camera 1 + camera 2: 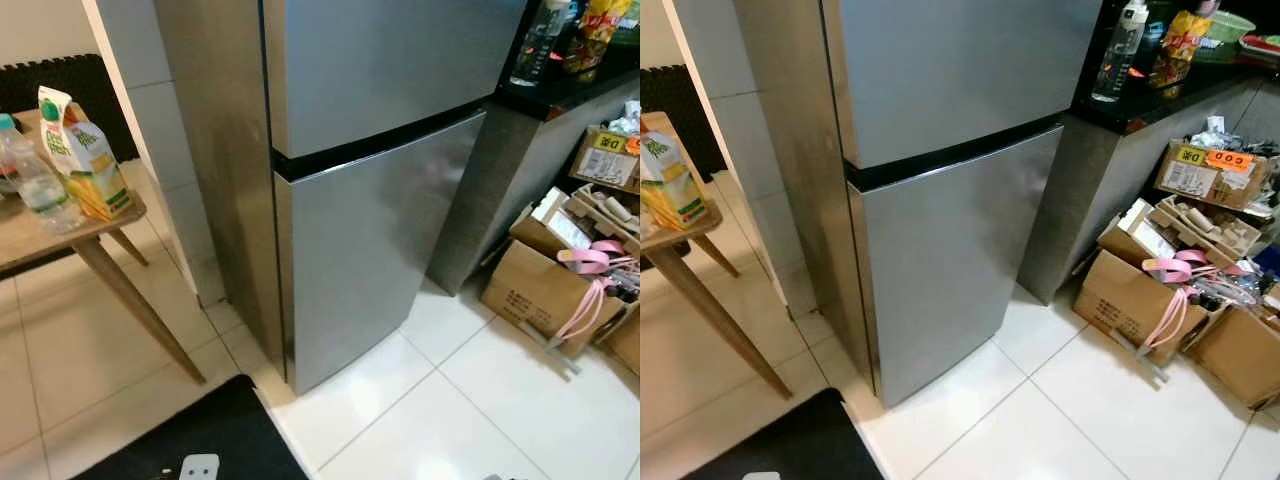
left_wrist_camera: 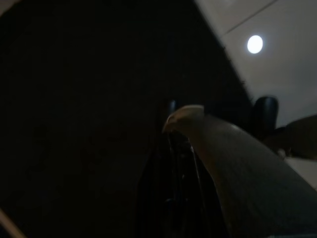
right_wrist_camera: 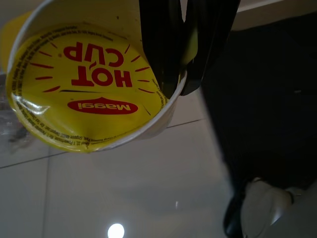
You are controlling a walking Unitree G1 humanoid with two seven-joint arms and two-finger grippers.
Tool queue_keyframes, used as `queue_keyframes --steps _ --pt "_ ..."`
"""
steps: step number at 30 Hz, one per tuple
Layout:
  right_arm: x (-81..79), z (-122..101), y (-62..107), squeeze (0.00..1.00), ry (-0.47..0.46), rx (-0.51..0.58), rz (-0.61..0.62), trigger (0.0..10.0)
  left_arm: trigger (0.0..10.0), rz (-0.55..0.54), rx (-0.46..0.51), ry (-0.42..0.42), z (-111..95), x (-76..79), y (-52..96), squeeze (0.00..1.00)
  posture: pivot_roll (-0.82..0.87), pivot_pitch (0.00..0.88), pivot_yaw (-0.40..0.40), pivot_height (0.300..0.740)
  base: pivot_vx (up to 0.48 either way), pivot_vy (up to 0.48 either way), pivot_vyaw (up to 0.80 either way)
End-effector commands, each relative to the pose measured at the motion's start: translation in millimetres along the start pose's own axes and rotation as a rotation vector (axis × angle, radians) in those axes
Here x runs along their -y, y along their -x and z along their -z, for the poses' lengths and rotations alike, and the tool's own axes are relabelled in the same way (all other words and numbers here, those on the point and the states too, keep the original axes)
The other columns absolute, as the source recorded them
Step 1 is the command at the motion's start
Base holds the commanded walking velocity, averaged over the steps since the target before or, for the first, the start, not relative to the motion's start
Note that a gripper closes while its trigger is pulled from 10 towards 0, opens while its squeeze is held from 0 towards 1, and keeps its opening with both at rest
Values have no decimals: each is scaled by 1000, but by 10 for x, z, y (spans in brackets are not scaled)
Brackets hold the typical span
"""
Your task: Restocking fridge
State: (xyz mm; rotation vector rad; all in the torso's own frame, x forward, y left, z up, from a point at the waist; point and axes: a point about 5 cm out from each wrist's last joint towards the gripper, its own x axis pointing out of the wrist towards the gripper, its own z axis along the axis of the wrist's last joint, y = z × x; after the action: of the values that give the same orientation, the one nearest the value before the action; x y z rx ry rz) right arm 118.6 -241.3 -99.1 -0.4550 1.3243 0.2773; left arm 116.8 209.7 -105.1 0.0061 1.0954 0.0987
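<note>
Gripping noodle cup (image 3: 89, 84) rim: right end effector (image 3: 185, 64); left end effector state unclear; fridge (image 1: 370, 190) closed.

Glossy white square floor tiles (image 1: 470, 420) with thin grey grout lines cover the room and catch a soft sheen of light. A black floor mat (image 1: 200, 435) lies at the near edge. A pale tiled wall column (image 1: 150, 110) rises at the left, and just beside it stands a wooden worktop with slanted legs (image 1: 110, 270). At the right, a black-topped grey stone counter (image 1: 1110, 170) runs back, with brown cardboard boxes (image 1: 1140, 300) crowded on the floor at its foot.
</note>
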Motion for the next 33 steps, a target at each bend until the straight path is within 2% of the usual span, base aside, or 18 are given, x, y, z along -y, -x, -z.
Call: queue_keyframes --steps 1,20,27,33 --pt "5 23 2 0 -5 -8 1 10000 10000 4 -50 -6 122 11 19 0 -71 11 -48 740 0 0 0" --pt "5 34 3 0 -2 -11 -3 10000 10000 2 -47 -6 122 2 20 0 -72 10 -46 740 0 0 0" --pt "7 -40 3 0 7 32 -12 10000 10000 0 -43 -15 107 -1 17 0 -72 2 -44 740 0 0 0" --pt "-7 -72 2 0 13 47 -33 10000 10000 -2 -39 -21 98 -3 16 0 -71 1 -46 740 0 0 800"
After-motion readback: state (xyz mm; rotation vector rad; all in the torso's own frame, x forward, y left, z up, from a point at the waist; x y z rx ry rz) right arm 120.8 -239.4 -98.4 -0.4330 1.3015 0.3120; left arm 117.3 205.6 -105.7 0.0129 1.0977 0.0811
